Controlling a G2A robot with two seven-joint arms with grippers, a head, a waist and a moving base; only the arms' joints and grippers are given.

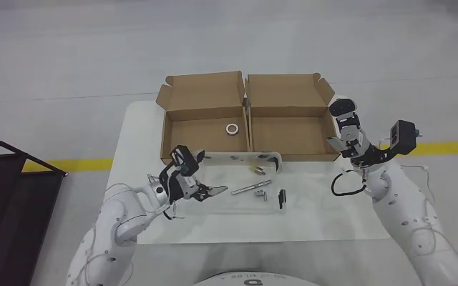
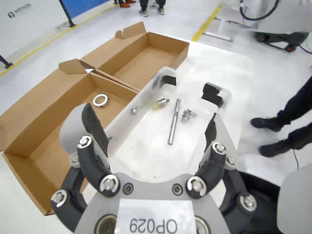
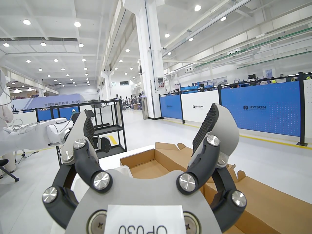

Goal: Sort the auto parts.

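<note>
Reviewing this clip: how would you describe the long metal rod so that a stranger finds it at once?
On the white table, a shallow pale tray sits between the robot and two open cardboard boxes. In it lies the rod: a thin, straight, shiny shaft, far longer than the stubby small parts beside it.

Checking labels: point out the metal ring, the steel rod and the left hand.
metal ring [image 2: 100,106]: left wrist view, front of its band.
steel rod [image 2: 174,121]: left wrist view, mid-shaft.
left hand [image 2: 149,122]: left wrist view, midway between its fingertips.
</note>
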